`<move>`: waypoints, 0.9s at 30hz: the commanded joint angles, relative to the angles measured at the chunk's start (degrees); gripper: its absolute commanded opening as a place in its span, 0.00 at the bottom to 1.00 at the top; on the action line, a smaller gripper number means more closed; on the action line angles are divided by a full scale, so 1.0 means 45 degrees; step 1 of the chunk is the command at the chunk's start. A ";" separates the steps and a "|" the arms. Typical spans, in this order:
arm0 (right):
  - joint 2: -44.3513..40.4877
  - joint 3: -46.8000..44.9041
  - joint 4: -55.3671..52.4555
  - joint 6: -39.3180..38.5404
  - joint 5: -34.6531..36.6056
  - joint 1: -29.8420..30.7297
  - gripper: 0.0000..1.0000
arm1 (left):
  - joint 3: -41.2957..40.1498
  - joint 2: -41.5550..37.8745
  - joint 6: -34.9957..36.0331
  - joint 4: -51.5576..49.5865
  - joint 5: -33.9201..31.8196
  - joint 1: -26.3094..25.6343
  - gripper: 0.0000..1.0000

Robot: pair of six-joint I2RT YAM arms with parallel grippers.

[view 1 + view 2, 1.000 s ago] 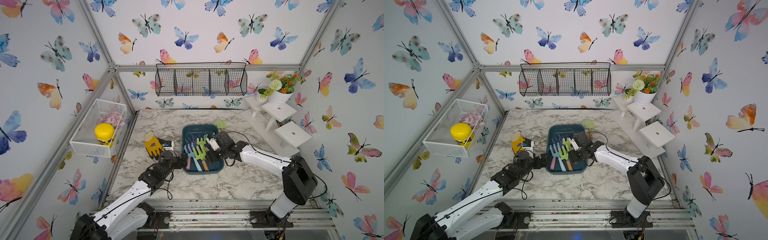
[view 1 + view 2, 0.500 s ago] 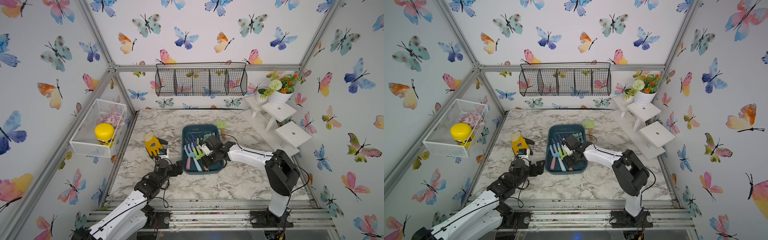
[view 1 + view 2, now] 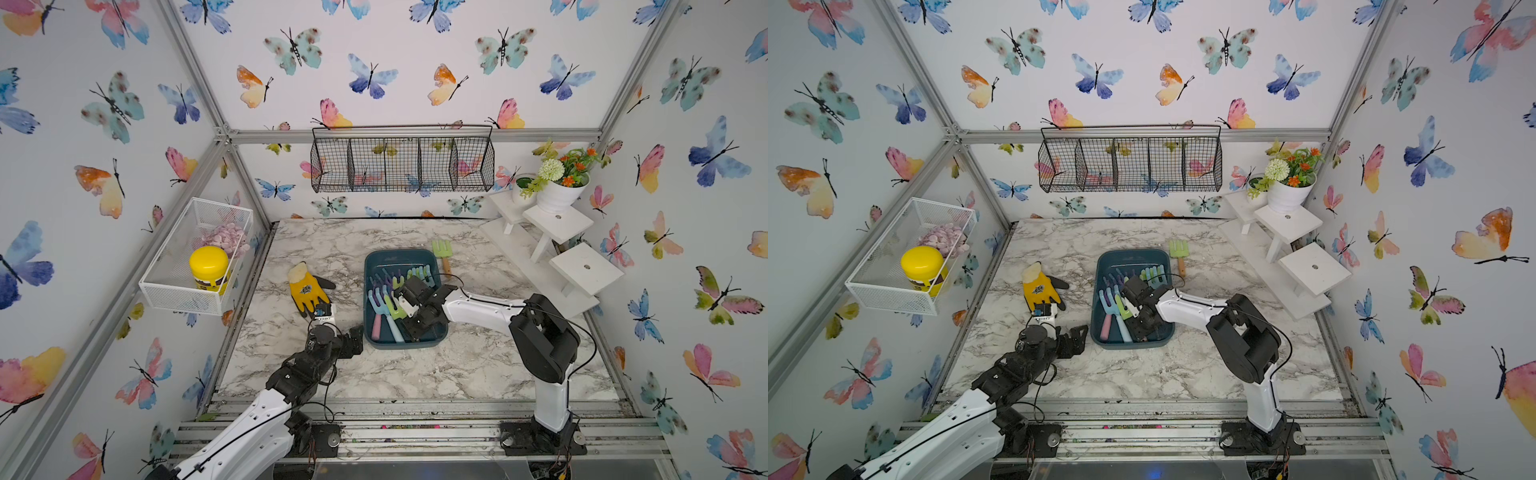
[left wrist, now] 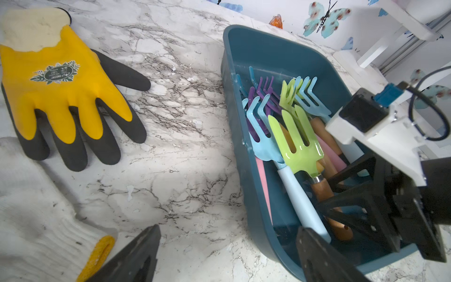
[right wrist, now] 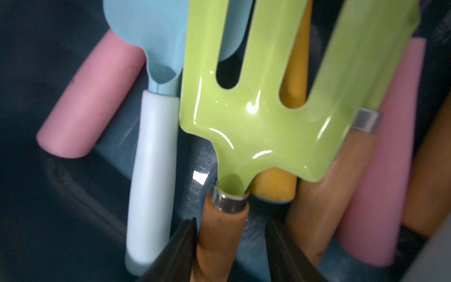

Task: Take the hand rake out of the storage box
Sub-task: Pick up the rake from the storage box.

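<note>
Teal storage box (image 4: 268, 48), two green hand rakes (image 4: 296, 139)

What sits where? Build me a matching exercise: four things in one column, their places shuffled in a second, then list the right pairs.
Things
1. yellow glove
2. yellow-lidded jar
3. white flower pot
4. green rake straddled by the right claw

Places
A. in the storage box
B. on the white step shelf
C. flat on the marble table
D. in the white mesh basket

Pairs: 1-C, 2-D, 3-B, 4-A
</note>
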 commanded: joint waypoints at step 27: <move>-0.2174 -0.0269 0.0138 0.0694 0.0401 0.0113 0.25 | -0.0223 -0.0213 0.0148 0.0386 -0.0094 0.0059 0.92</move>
